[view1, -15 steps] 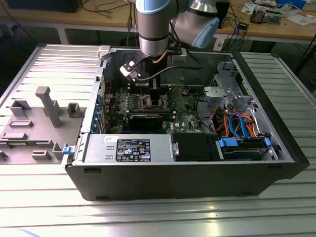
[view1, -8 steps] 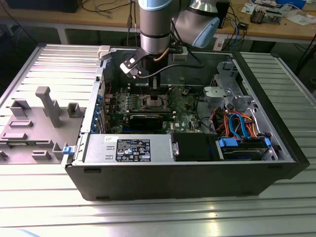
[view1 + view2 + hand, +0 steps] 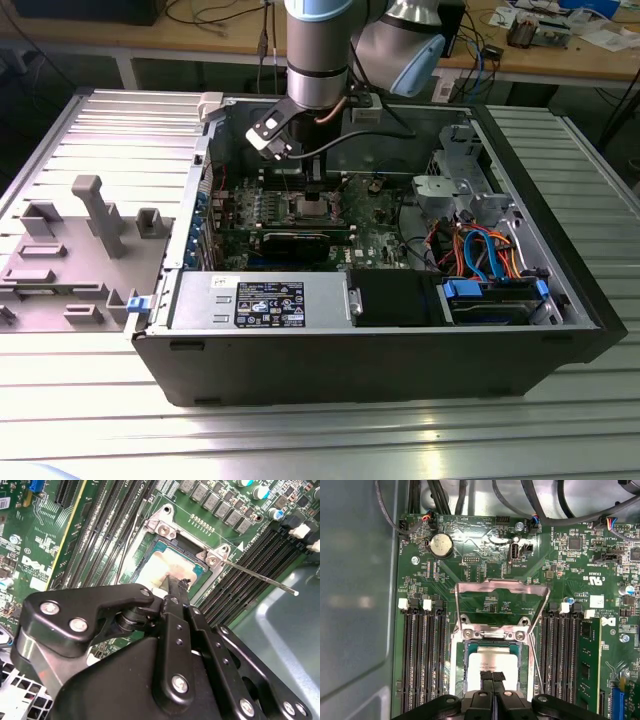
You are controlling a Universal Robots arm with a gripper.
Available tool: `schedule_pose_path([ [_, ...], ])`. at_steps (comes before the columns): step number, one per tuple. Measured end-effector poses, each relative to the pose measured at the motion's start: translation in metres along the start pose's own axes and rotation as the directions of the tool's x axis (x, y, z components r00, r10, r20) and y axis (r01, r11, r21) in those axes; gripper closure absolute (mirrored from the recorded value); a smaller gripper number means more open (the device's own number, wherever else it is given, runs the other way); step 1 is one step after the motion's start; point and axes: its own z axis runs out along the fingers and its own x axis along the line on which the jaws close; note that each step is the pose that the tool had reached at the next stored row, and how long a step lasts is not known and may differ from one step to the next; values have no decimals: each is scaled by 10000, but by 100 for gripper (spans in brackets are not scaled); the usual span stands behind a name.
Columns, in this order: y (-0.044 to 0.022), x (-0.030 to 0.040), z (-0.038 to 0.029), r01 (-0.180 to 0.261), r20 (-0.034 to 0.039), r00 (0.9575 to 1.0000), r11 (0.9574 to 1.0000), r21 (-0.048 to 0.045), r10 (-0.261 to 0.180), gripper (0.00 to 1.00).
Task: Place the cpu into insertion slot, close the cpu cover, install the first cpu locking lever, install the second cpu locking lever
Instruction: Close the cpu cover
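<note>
The cpu lies seated in the insertion slot, just above centre in the exterior view. The cpu cover stands raised. My gripper, closed and empty, rests its tips on the cpu.

The arm is silver-grey with pale blue joint caps. A black cable trails from its wrist. The gripper is matte black, with linkage plates studded with silver screws.

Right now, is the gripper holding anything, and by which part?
Nothing held: the gripper is shut, fingers together above the chip in its socket.
</note>
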Motion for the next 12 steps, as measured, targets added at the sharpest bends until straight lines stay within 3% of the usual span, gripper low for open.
schedule_pose_path([
  [8, 1, 0, -18, 33, -3, 10000, 10000, -2, -33, 89],
  [12, 0, 0, -23, 32, -49, 10000, 10000, -3, -32, 89],
])
